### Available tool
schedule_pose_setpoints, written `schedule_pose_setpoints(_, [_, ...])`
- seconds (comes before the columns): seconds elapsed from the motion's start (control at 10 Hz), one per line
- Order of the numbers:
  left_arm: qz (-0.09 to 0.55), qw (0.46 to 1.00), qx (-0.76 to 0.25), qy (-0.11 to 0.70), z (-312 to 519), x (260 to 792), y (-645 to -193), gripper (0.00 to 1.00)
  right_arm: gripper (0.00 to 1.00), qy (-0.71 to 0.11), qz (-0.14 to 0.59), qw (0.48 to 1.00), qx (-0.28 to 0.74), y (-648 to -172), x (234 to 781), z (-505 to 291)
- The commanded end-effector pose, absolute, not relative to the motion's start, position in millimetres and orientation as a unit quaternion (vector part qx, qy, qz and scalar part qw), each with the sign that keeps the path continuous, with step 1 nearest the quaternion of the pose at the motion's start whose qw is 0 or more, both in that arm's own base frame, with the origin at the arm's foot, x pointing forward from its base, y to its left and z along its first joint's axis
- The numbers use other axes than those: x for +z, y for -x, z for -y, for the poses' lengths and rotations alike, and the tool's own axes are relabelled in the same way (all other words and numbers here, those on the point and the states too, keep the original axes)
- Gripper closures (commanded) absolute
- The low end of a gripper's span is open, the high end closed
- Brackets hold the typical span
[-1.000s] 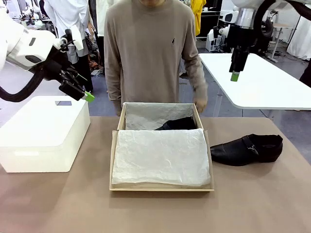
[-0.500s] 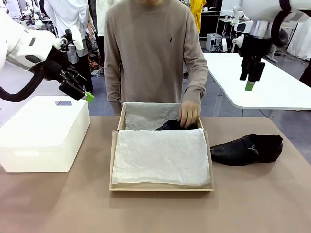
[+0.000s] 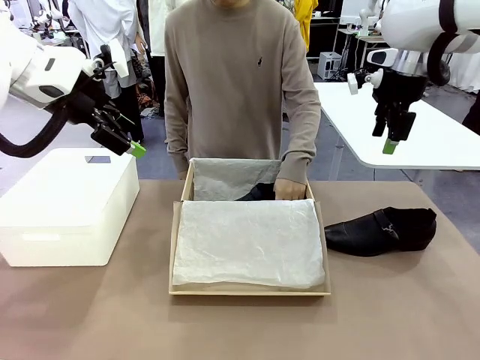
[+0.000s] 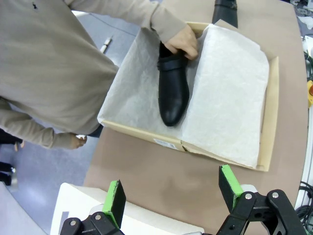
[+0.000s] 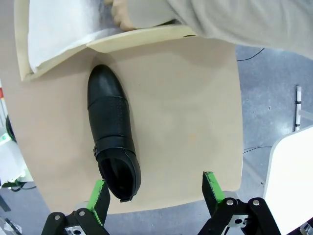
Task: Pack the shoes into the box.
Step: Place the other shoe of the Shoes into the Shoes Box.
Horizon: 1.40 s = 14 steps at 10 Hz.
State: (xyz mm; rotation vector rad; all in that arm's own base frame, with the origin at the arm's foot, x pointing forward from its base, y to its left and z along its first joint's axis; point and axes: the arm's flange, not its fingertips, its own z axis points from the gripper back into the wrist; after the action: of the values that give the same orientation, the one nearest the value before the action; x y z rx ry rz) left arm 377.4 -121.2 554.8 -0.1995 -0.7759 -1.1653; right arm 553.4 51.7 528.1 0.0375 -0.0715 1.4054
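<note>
The brown cardboard box (image 3: 250,289) lies in the middle of the table, lined with white tissue paper (image 3: 247,240). One black shoe (image 4: 173,88) lies in the box's far part, on the paper, with the person's hand (image 3: 289,187) on its heel. The other black shoe (image 3: 382,229) lies on the table right of the box, toe toward it. My left gripper (image 3: 126,139) hangs open above the white box, holding nothing. High over the table's far right, my right gripper (image 3: 393,135) is open and empty. The wrist views show the box (image 4: 268,122) (image 5: 142,41) and the loose shoe (image 5: 111,129).
A large white box (image 3: 67,210) stands on the table's left side under my left arm. The person stands at the far edge behind the cardboard box. A white table (image 3: 420,127) sits behind on the right. Brown tabletop (image 3: 240,330) lies bare in front.
The person's hand came down into the box onto the shoe. My right gripper moved right and lower. The left arm stayed still.
</note>
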Motion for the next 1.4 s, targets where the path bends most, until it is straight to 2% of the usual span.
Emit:
schedule_pose_setpoints(0.0, [0.357, 0.76, -0.533, 0.099, 121, 554, -377, 0.0, 0.0, -0.014, 0.031, 0.763, 0.645, -555, 536, -49])
schedule_pose_setpoints(0.7, [0.357, 0.76, -0.533, 0.099, 121, 554, -377, 0.0, 0.0, -0.016, 0.034, 0.763, 0.646, -553, 531, -51])
schedule_pose_setpoints(1.0, [0.357, 0.76, -0.533, 0.099, 121, 554, -377, 0.0, 0.0, -0.014, 0.059, 0.728, 0.682, -536, 521, -33])
schedule_pose_setpoints(1.3, [0.357, 0.76, -0.533, 0.099, 121, 554, -377, 0.0, 0.0, -0.031, 0.054, 0.742, 0.668, -517, 515, -3])
